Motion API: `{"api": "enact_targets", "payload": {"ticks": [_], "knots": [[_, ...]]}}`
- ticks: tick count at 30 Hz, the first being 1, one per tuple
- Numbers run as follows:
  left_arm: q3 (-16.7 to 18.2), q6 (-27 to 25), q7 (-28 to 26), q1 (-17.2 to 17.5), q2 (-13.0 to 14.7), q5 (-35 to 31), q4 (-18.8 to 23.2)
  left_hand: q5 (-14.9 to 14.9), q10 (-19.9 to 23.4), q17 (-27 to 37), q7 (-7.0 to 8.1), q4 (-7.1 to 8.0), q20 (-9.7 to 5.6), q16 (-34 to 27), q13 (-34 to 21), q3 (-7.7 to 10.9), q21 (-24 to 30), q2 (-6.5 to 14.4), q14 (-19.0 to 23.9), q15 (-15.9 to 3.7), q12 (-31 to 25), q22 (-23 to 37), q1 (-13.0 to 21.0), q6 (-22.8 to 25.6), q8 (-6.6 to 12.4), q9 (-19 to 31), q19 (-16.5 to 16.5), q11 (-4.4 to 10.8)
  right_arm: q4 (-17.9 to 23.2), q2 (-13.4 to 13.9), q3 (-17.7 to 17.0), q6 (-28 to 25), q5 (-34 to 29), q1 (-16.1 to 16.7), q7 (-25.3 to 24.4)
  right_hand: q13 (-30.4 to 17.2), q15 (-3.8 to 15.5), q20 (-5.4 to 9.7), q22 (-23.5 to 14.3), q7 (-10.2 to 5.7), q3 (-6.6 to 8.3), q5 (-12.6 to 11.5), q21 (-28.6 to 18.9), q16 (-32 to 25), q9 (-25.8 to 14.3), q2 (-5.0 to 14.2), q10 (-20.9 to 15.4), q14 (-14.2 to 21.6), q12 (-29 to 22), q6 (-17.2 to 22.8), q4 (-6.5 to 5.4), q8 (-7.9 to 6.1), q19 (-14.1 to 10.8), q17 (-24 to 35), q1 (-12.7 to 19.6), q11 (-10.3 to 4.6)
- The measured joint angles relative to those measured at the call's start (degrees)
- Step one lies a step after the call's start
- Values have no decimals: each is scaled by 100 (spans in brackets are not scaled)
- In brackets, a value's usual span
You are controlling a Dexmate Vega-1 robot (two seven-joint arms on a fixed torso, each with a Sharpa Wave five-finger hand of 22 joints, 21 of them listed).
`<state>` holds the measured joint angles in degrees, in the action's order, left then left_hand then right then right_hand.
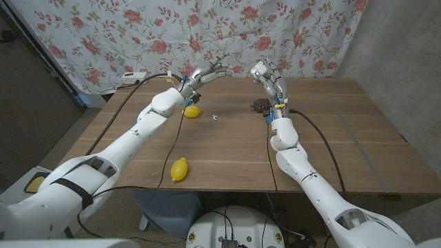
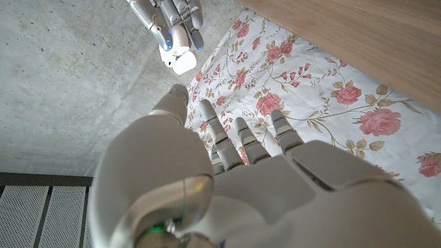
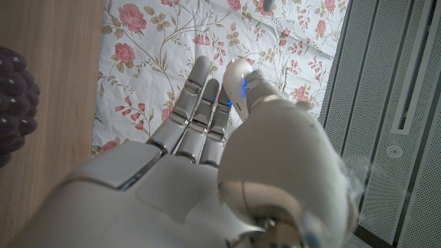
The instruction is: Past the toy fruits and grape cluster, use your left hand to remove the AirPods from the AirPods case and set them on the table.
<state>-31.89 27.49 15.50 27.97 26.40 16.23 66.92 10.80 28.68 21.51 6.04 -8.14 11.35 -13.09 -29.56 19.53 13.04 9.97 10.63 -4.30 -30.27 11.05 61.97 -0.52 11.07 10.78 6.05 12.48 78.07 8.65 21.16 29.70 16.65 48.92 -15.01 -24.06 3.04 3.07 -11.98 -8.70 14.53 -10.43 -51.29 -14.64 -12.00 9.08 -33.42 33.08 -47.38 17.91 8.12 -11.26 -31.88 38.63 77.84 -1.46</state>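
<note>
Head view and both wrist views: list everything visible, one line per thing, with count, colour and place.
Table: one, brown wood, under everything.
Lemons: two, yellow; one near the front edge, the other beside the left forearm.
Grape cluster: one, dark purple, by the right wrist.
Small item: one, white, between the far lemon and the grapes; too small to identify.
AirPods case: one, white, apparently in the right hand's fingers.
Floral cloth: one, white with pink roses, behind the table.
Left hand: white, raised over the far edge, fingers apart, empty.
Right hand: white, raised opposite it.

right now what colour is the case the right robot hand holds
White case, best in the left wrist view, held by the right robot hand.
</note>
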Motion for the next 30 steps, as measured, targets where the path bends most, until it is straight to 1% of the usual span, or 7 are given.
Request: {"api": "enact_targets", "payload": {"ticks": [7,8,11,14,19,25,30], "knots": [[4,5,-3,37,30,23,114,0,-1,-26,0,0,-20,0,13,0,0,0,0,0,44,0,0,0,0,0,20,0,18,2,0,-16,19,17,12,0,0,0,0,22,20,1,-111,0,0,0,-53,0,0,63,21,0,0,0,0,53],[10,6,-5,45,34,26,134,0,-1,-26,0,-10,-20,0,13,10,0,-1,0,0,44,0,0,0,0,0,20,0,20,3,0,-19,22,19,21,0,0,0,0,22,20,1,-112,0,0,-26,-62,0,0,63,21,0,0,0,27,62],[25,6,-7,65,44,40,177,-18,32,-26,0,-24,-20,0,13,24,0,-1,0,0,44,0,0,0,0,0,20,29,20,5,0,-22,29,20,40,0,0,-1,0,32,20,2,-181,0,0,-30,-62,0,0,74,21,0,-5,0,31,62],[48,25,-13,85,50,60,219,-22,61,-26,0,-24,-20,0,20,24,0,-1,0,0,44,0,0,0,0,0,20,0,20,7,0,-22,39,20,60,0,18,0,0,32,20,3,-234,0,0,-47,-62,18,0,74,21,0,-84,0,75,62],[70,68,-18,90,40,83,229,-22,61,-26,0,-41,-20,0,37,41,0,-2,-10,-11,44,0,0,0,45,0,20,0,20,10,2,-22,45,20,88,0,11,0,-1,32,20,8,-266,0,0,-46,-62,54,0,73,21,0,-84,-1,75,62],[103,148,-23,90,-20,145,207,-22,60,-25,0,-48,-20,0,41,47,0,-2,-9,-12,83,0,-1,0,46,0,20,0,55,24,5,-47,48,25,102,0,1,0,-1,32,27,9,-279,0,-1,-47,-62,63,0,73,28,0,-83,13,75,62],[107,178,-3,62,-72,206,149,-22,81,-25,21,-49,-50,0,63,48,0,-2,11,-32,107,0,-1,21,45,0,50,21,103,42,10,-79,57,49,119,0,1,0,-1,31,43,10,-324,0,-1,-76,-61,63,0,73,44,0,-83,12,104,62]]}}
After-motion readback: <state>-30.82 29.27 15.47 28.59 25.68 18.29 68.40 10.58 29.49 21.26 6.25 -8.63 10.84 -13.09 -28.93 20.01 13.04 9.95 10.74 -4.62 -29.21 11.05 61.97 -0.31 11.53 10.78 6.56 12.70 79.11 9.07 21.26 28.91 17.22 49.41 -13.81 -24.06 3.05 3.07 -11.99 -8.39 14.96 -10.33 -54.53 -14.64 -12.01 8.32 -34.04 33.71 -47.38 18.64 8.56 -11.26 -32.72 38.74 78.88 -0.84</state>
